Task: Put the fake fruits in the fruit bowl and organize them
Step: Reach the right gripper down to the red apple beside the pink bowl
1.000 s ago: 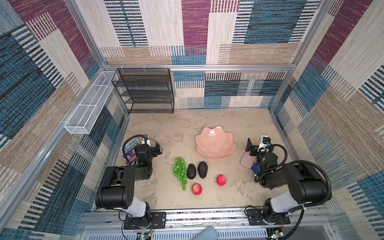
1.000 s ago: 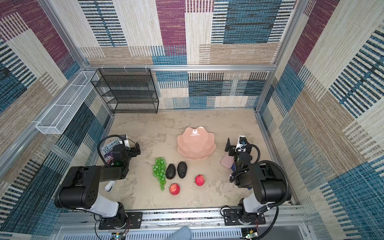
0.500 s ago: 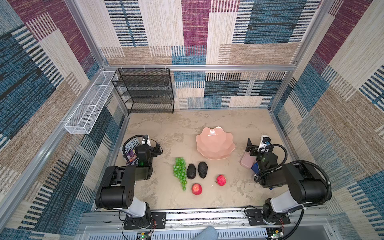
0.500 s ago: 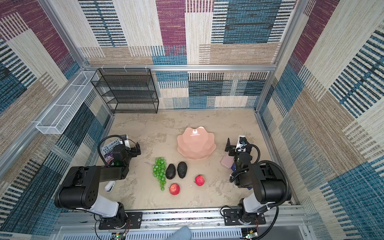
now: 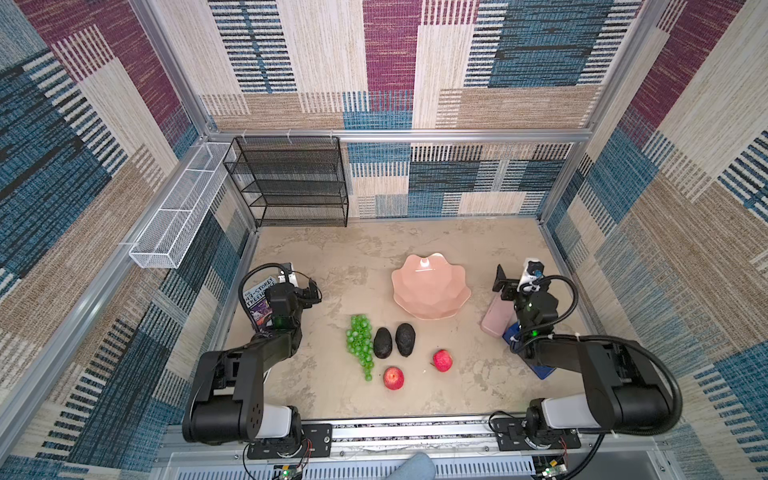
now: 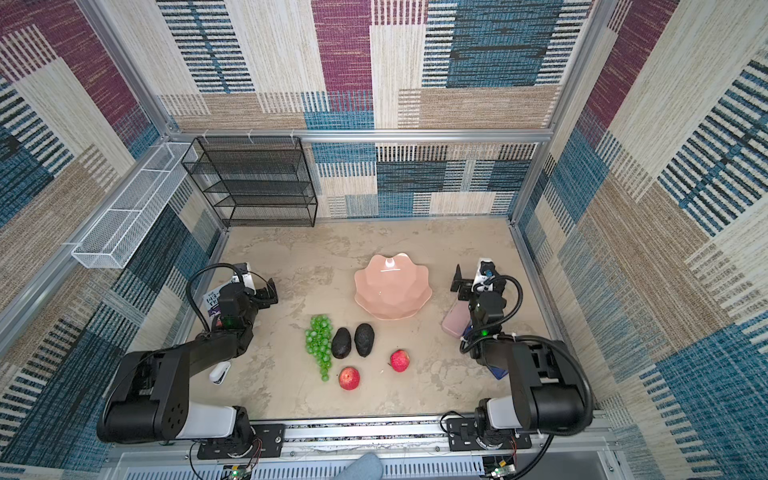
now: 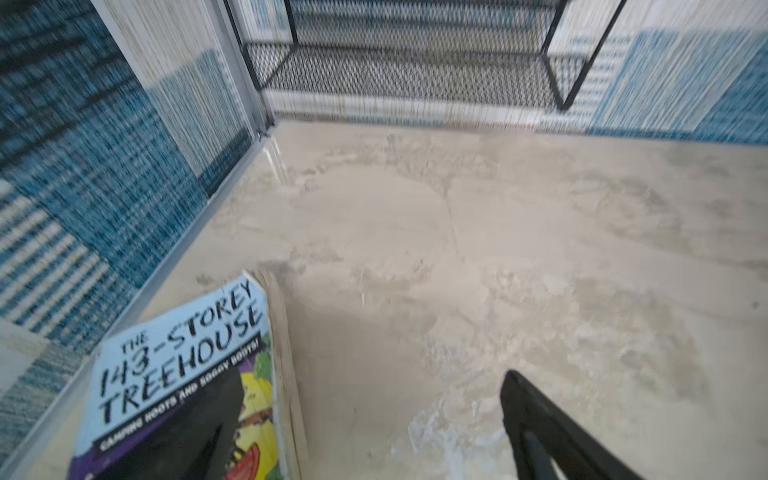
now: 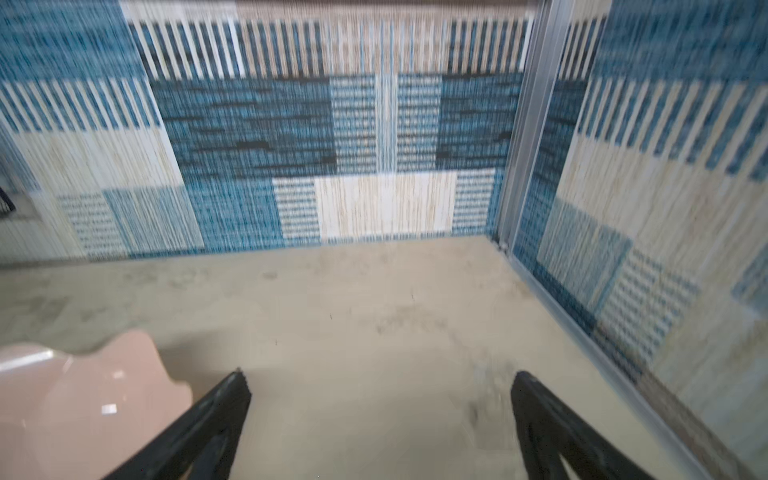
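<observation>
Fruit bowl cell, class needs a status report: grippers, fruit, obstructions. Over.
Left gripper and right gripper open, empty. Grapes, avocados, apples all on table; fruit bowl empty. Nothing between them; pink box right of bowl.

A glossy pale-pink fruit bowl (image 5: pixel 430 291) with a wavy scalloped rim is seen upright in both top views. Ahead of its near edge, apart from it, a long bunch of translucent green grapes (image 5: pixel 360 345) is laid lengthwise. Just beside it, the first avocado (image 5: pixel 382 342) and the second avocado (image 5: pixel 405 339), dark and bumpy, are laid close together. Nearer still, the lower apple (image 5: pixel 393 377) and the upper apple (image 5: pixel 442 360), small and red, are set apart.
</observation>
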Controlling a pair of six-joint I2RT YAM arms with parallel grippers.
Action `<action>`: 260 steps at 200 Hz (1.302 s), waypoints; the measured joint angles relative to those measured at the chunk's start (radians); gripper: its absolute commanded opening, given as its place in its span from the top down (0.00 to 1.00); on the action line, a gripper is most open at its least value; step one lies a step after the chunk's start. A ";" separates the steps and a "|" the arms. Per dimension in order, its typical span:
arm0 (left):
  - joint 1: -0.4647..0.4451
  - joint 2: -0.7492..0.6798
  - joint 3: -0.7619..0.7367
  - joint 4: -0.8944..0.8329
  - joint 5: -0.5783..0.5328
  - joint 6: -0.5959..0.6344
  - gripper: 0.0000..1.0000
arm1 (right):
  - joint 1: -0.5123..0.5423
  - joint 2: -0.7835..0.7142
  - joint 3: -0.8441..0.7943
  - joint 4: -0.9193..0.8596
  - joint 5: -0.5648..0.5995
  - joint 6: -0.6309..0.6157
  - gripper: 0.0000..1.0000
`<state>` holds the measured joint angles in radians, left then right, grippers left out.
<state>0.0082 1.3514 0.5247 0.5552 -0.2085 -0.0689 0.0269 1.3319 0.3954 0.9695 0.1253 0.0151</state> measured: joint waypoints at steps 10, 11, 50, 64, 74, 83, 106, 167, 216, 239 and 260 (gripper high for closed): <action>0.000 -0.050 0.061 -0.087 -0.002 -0.050 0.01 | 0.001 -0.059 0.065 -0.073 -0.006 0.040 0.00; 0.000 -0.053 0.066 -0.094 -0.002 -0.055 0.01 | 0.001 -0.064 0.070 -0.080 -0.008 0.045 0.00; 0.002 -0.151 0.199 -0.345 0.238 -0.243 0.08 | 0.000 -0.197 0.100 -0.322 -0.143 0.284 0.08; -0.001 -0.179 0.248 -0.462 0.312 -0.309 0.10 | 0.003 -0.218 0.099 -0.447 -0.231 0.317 0.05; 0.000 -0.209 0.273 -0.545 0.342 -0.333 0.11 | 0.015 -0.237 0.119 -0.550 -0.278 0.324 0.01; 0.000 -0.248 0.282 -0.616 0.353 -0.344 0.11 | 0.038 -0.259 0.136 -0.626 -0.306 0.324 0.01; 0.000 -0.363 0.257 -0.754 0.351 -0.369 0.10 | 0.155 -0.319 0.173 -0.831 -0.309 0.322 0.04; 0.001 -0.592 0.260 -0.893 0.275 -0.379 0.07 | 0.434 -0.309 0.168 -1.202 -0.235 0.401 0.11; 0.002 -0.605 0.259 -0.936 0.233 -0.376 0.06 | 0.650 -0.256 0.183 -1.324 -0.149 0.517 0.12; 0.002 -0.603 0.253 -0.940 0.232 -0.376 0.06 | 0.716 -0.240 0.188 -1.355 -0.113 0.566 0.13; 0.002 -0.603 0.250 -0.940 0.230 -0.376 0.06 | 0.774 -0.214 0.187 -1.371 -0.089 0.611 0.14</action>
<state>0.0105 0.7479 0.7746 -0.3847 0.0216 -0.4446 0.8009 1.1179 0.5819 -0.4015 0.0364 0.6262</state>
